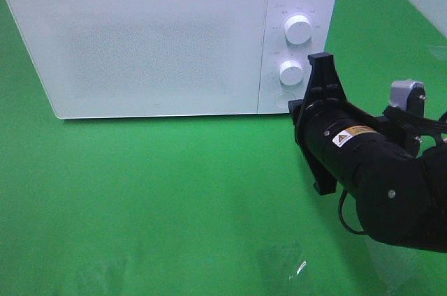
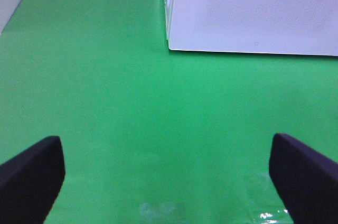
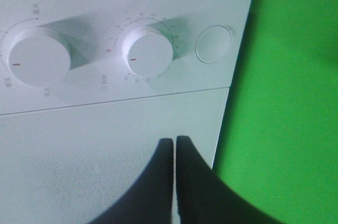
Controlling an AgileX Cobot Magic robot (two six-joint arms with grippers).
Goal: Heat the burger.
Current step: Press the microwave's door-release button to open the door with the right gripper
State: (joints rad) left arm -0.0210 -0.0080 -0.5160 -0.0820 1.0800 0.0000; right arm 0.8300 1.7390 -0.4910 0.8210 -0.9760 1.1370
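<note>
The burger is out of view. The white microwave stands at the back of the green table with its door closed. My right gripper is in front of the microwave, at the lower right by the control panel. In the right wrist view the right gripper is shut, fingers pressed together with nothing between them, in front of the microwave door close to its seam with the panel. My left gripper hangs open over bare green cloth, and the microwave lies ahead of it.
The panel carries an upper knob, a lower knob and a round button. Both knobs and the button show in the right wrist view. Green cloth covers the table.
</note>
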